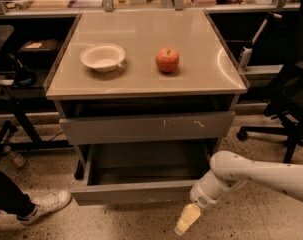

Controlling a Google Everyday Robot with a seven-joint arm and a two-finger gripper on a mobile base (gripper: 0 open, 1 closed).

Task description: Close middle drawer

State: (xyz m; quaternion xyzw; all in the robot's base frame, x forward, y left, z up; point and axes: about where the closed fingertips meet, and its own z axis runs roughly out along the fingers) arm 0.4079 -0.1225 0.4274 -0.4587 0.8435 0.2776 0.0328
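Note:
The middle drawer (pixel 133 192) is pulled well out of the grey cabinet, and its wide plain front panel and shallow grey inside are showing. My gripper (pixel 184 224) hangs at the end of the white arm (pixel 251 173). It points down towards the floor, just in front of and below the right end of the drawer's front panel. Above it, the drawer front with pale scratch marks (pixel 146 127) stands slightly out from the cabinet.
A white bowl (pixel 103 57) and a red apple (pixel 167 60) sit on the cabinet top (pixel 141 31). A person's white shoe (pixel 43 205) is on the floor at the left. A black office chair base (pixel 276 126) stands at the right. Desks line the back.

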